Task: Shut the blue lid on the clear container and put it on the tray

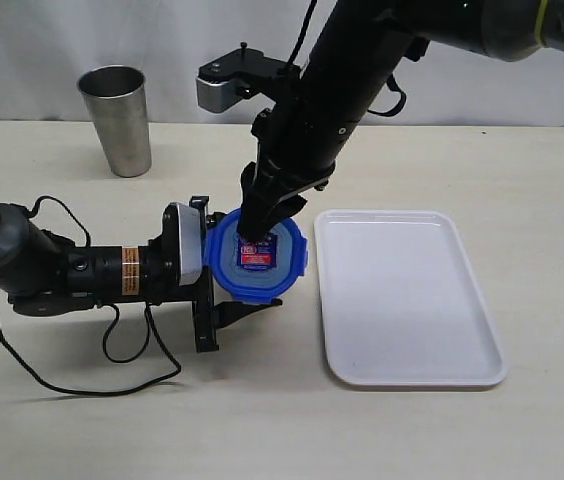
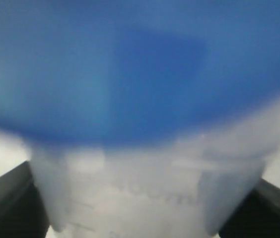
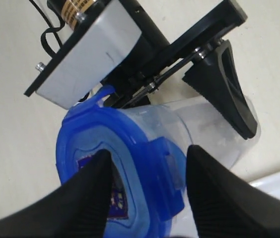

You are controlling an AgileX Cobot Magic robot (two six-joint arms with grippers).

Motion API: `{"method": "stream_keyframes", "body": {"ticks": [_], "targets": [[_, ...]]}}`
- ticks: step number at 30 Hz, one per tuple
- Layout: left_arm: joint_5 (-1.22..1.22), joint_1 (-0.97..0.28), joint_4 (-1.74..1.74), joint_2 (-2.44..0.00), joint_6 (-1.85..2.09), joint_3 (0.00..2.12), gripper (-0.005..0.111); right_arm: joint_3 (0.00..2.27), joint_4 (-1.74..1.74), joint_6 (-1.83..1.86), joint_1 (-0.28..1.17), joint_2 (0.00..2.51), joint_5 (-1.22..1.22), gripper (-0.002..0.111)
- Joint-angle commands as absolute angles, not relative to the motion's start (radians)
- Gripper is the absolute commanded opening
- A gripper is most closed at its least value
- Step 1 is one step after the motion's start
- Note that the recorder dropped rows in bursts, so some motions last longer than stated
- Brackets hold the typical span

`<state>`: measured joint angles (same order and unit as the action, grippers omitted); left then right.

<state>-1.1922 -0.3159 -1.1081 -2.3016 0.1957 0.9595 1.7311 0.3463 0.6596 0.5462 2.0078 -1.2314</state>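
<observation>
The left hand (image 1: 237, 268) squeezes the clear container (image 3: 214, 134) so it cannot tip, holding it tilted just beside the tray (image 1: 412, 300) — not on it — while the right hand (image 3: 149, 193), fingers apart, sits over the blue lid (image 3: 90, 134) — likely to press it shut.

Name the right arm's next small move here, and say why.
Probably lower slightly and press that flap down to snap it. The right pincer stands open at the blue lid, straddling one flap whose latching I cannot confirm. The left pincer grips the clear container from the side, so a push should not tip it.
</observation>
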Motion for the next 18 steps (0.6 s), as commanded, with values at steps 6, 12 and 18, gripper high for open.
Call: {"method": "stream_keyframes", "body": {"ticks": [6,12,18], "targets": [[-1.187,-0.324,-1.074,-2.303,0.079,0.956,0.000,1.787,0.107,0.570,0.544,2.035,-1.221,0.041],[-1.187,-0.324,-1.021,-2.303,-0.031,0.956,0.000,1.801,0.103,0.489,0.544,1.932,-1.148,0.042],[-1.187,-0.324,-1.016,-2.301,-0.065,0.956,0.000,1.797,0.237,0.388,0.546,1.887,-1.099,0.041]]}}
